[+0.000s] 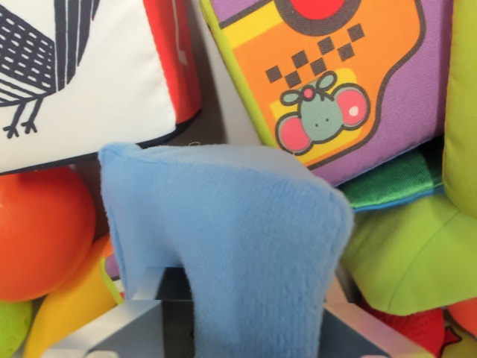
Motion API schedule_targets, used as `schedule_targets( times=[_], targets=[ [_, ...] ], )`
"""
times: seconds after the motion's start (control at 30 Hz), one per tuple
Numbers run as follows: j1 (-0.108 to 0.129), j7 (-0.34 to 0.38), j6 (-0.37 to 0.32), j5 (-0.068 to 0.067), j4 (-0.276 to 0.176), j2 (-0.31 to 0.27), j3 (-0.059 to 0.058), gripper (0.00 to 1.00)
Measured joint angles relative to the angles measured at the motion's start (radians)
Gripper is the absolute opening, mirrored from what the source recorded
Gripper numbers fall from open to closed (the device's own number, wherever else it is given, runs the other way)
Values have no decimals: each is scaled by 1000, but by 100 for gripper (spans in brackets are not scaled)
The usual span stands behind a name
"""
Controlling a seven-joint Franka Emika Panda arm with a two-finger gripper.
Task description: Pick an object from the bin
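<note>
A light blue fleece cloth (pixel 223 224) fills the middle of the wrist view, folded into a raised flap that runs down to the bottom edge. My gripper (pixel 257 339) sits at the bottom edge. Its grey fingers (pixel 130 328) press against the cloth's lower strip from both sides, so it is shut on the cloth. The fingertips themselves are hidden behind the fabric. A strip of the bin's grey surface shows between two soft cubes; soft toys crowd every side.
A white soft cube with a black bird drawing (pixel 74 74) lies upper left. An orange-and-purple soft cube with a mouse picture (pixel 328 82) is upper right. An orange ball (pixel 41 231) and a yellow piece (pixel 74 306) sit left; a green cushion (pixel 417 253) and a red toy (pixel 417 332) right.
</note>
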Motion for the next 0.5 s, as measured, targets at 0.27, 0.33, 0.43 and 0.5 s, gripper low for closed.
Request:
schedule_targets(
  times=[0.27, 0.33, 0.43, 0.5],
  targets=[
    [0, 0, 0, 0, 0, 0, 0, 0],
    [0, 0, -1, 0, 0, 0, 0, 0],
    [0, 0, -3, 0, 0, -4, 0, 0],
    [0, 0, -7, 0, 0, -8, 0, 0]
  ],
)
